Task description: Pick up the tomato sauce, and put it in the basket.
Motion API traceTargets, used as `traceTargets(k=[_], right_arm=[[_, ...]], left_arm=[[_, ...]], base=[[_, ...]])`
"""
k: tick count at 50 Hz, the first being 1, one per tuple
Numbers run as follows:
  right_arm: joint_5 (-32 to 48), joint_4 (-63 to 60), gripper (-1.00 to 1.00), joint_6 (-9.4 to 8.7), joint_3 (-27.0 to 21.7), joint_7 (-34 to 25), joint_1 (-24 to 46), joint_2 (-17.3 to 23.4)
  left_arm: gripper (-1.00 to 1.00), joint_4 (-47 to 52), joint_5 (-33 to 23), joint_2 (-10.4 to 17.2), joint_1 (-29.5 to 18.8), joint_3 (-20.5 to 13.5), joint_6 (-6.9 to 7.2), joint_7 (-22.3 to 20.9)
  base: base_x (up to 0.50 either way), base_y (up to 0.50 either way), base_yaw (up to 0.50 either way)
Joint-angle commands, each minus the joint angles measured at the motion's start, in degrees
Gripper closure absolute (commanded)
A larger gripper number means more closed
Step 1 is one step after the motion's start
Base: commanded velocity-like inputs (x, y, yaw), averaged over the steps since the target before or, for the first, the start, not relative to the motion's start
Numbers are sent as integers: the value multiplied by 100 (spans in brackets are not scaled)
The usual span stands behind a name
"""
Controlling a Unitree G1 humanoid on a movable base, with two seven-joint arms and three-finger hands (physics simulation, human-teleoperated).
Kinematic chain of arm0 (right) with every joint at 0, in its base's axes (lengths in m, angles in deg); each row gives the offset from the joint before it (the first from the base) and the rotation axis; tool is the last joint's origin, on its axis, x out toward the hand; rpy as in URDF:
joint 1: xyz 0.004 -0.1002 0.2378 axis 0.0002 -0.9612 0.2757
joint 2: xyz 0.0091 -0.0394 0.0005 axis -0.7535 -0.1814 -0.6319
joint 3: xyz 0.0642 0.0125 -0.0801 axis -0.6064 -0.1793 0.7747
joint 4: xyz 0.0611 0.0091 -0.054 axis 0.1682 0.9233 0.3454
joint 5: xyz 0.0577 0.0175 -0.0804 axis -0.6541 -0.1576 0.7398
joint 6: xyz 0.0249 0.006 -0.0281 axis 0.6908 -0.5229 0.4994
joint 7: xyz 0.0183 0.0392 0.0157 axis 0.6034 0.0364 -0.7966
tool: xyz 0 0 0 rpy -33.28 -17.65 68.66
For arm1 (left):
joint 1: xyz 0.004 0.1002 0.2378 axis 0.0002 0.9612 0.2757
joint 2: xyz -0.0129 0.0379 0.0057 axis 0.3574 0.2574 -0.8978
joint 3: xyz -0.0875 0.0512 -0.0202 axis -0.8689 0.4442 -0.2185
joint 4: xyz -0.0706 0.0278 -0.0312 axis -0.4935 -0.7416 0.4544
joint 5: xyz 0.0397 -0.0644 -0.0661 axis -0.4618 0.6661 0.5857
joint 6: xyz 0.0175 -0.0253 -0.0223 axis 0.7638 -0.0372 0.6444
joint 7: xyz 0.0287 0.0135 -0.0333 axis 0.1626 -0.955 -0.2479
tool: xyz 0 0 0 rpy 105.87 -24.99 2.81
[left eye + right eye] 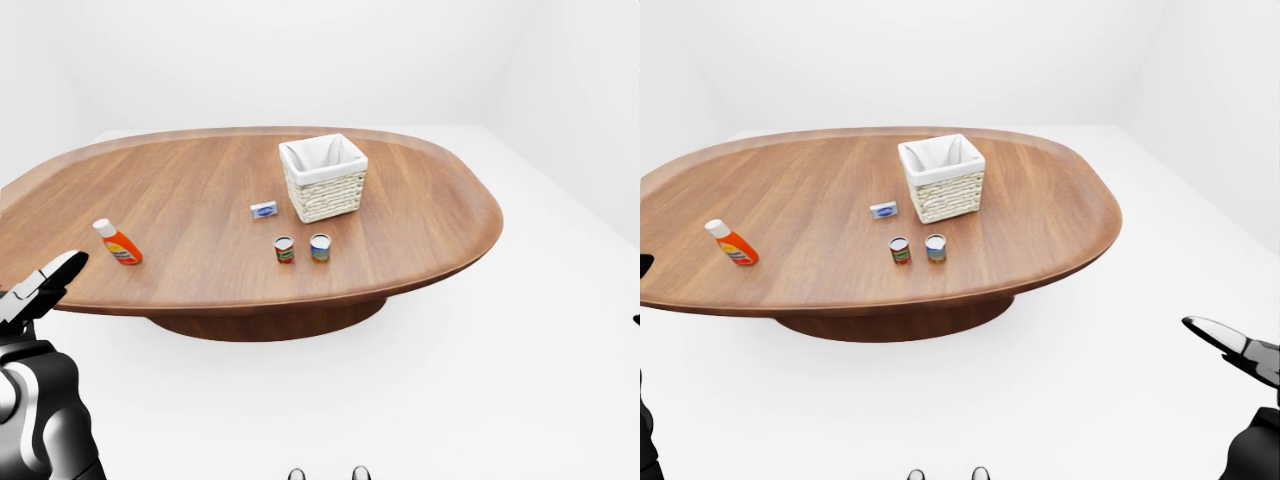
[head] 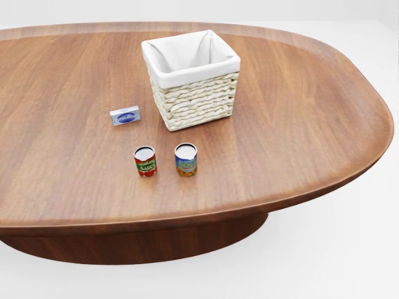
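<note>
My left hand [image 1: 45, 283] up, fingers spread, empty; right hand [image 1: 1230, 345] barely in view, can't tell its state. Tomato sauce can [image 2: 145, 161] on tabletop [image 2: 299, 124], far right of left hand, beside blue can [image 2: 186, 159], just below basket [image 2: 192, 78]. Gotta roll closer, grab red one only.

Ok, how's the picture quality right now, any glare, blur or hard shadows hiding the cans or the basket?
Head view: sharp and evenly lit, the red can, blue can and basket cast only faint shadows; red can's label big enough to read "SAUCE". Left-eye view: same flat light, no glare on the table; left hand crisp at the left edge.
</note>
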Motion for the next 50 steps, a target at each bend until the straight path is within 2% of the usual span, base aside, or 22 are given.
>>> traceTargets(k=[1,12,16,50], right_arm=[[59,27,-100,0,53,-29,16,-10],[290,51,-100,0,184,-35,40,-30],[498,-35,-100,0,331,-128,57,-35],[547,-12,-100,0,324,-193,73,-66]], left_arm=[[-100,-5,10,-7,1,18,0,-21],[-100,25,-3,-18,4,39,0,-21],[-100,-57,-49,-24,-4,66,0,-44],[-100,-54,-74,-53,9,85,0,-56]], base=[[0,-30,0],[0,-20,0],[30,-1,0],[30,-1,0]])
